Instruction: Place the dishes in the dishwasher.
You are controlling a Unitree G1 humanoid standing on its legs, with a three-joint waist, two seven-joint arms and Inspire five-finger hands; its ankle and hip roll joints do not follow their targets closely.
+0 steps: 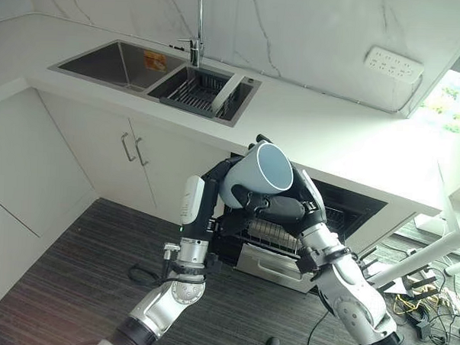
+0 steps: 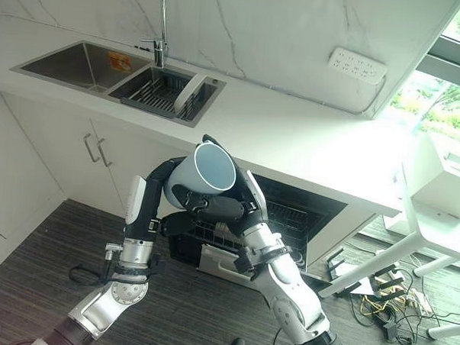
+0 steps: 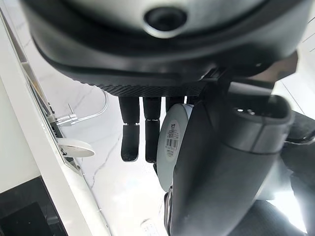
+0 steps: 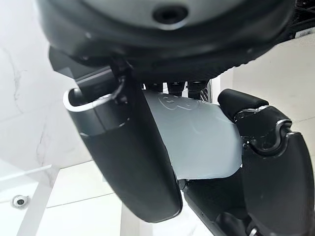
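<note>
A light blue mug (image 1: 259, 176) hangs tilted in the air above the open dishwasher (image 1: 343, 216), its mouth facing up and to the right. My right hand (image 1: 280, 207) is curled under and around its side; in the right wrist view the mug (image 4: 197, 142) sits between thumb and fingers. My left hand (image 1: 214, 179) wraps round the mug's back from the left. In the left wrist view the mug's labelled base (image 3: 172, 142) lies between that hand's fingers (image 3: 130, 132) and thumb.
The dishwasher's wire rack (image 1: 269, 234) is pulled out below the hands. A double sink (image 1: 128, 65) with a white plate (image 1: 226, 92) in its drainer is set in the white counter (image 1: 316, 123), over cabinet doors (image 1: 116, 152). White furniture legs (image 1: 433, 250) stand at right.
</note>
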